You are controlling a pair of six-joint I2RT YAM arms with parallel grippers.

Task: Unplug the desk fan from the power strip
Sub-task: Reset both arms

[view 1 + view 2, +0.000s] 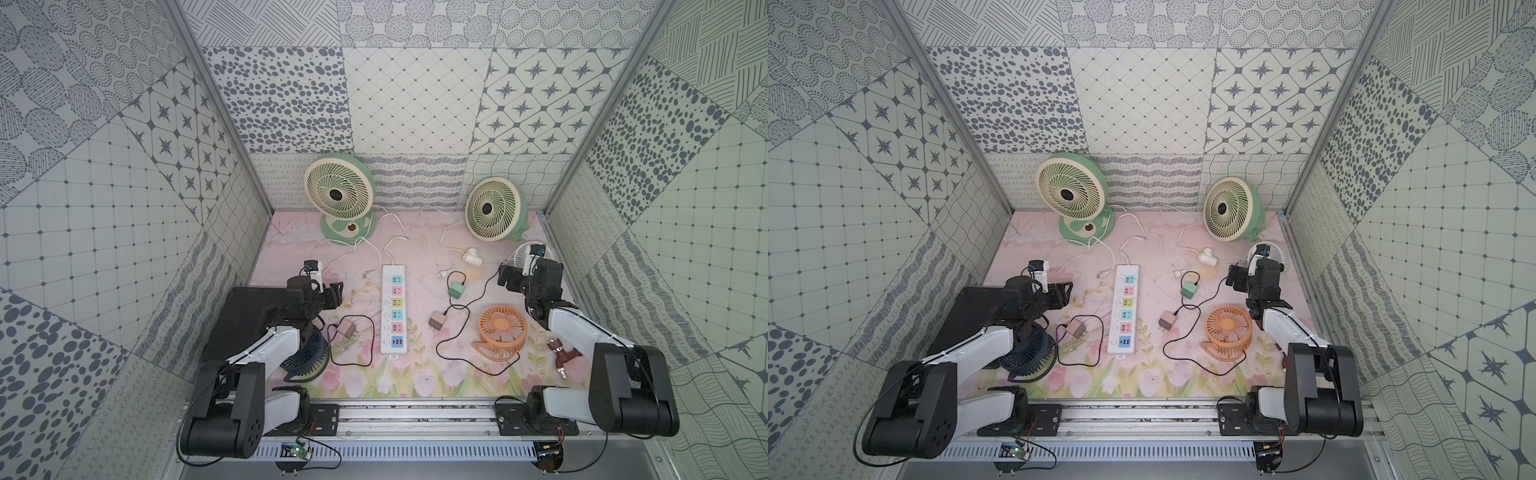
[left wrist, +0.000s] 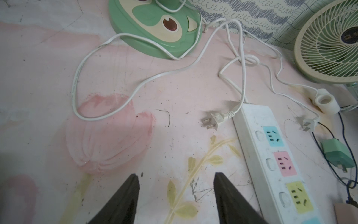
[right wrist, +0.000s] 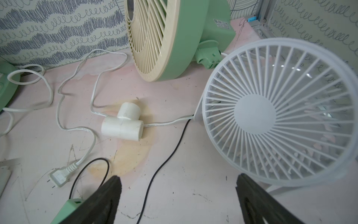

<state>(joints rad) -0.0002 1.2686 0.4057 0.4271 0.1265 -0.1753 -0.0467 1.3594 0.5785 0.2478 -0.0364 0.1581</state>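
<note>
The white power strip (image 1: 394, 311) (image 1: 1123, 311) lies lengthwise mid-mat, and every coloured socket I can see on it is empty (image 2: 271, 161). A white two-pin plug (image 2: 213, 121) lies loose by its far end; the plug's cord runs toward the green desk fan (image 1: 338, 187) with the round base (image 2: 155, 29). My left gripper (image 1: 334, 293) (image 2: 177, 174) hovers open left of the strip, holding nothing. My right gripper (image 1: 505, 276) (image 3: 178, 176) is open and empty near a small white fan (image 3: 280, 110).
A second green fan (image 1: 494, 210) stands back right, its plug (image 3: 58, 177) loose. An orange fan (image 1: 503, 332), a dark blue fan (image 1: 305, 357), a green adapter (image 1: 457, 289), two pinkish adapters (image 1: 436, 322) (image 1: 346, 329), a white pipe tee (image 3: 124, 124) and black cords clutter the mat.
</note>
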